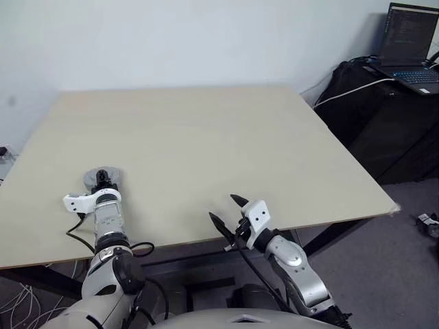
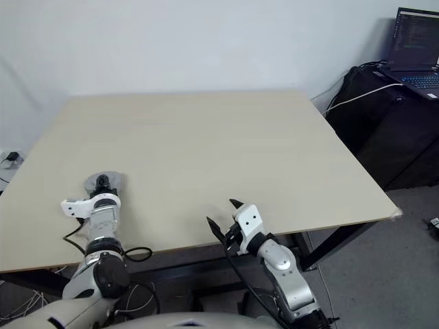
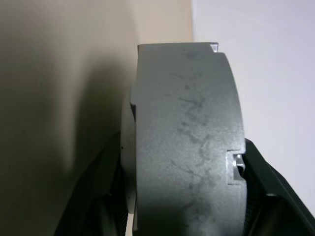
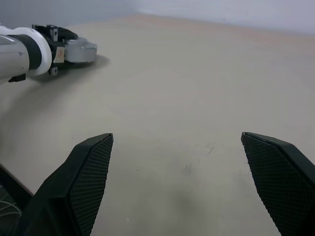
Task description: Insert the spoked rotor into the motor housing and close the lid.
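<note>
My left gripper [image 1: 103,180] is shut on the motor housing, a round silver-grey disc, low over the beige table [image 1: 206,137] near its front left. In the left wrist view the motor housing's thick grey rim [image 3: 187,137] stands edge-on between the two black fingers [image 3: 96,196]. The right wrist view shows the same motor housing at the tip of the left arm, with a shadow under it. I cannot tell whether it touches the table. My right gripper [image 1: 225,209] hangs open at the table's front edge, nothing between its fingers [image 4: 91,172]. The spoked rotor is out of view.
An open laptop [image 1: 410,42] sits on black cases [image 1: 384,116] off the table's back right, with a white cable [image 1: 350,92] running over them. A white wall stands behind the table. Cables lie on the floor at the lower left [image 1: 20,301].
</note>
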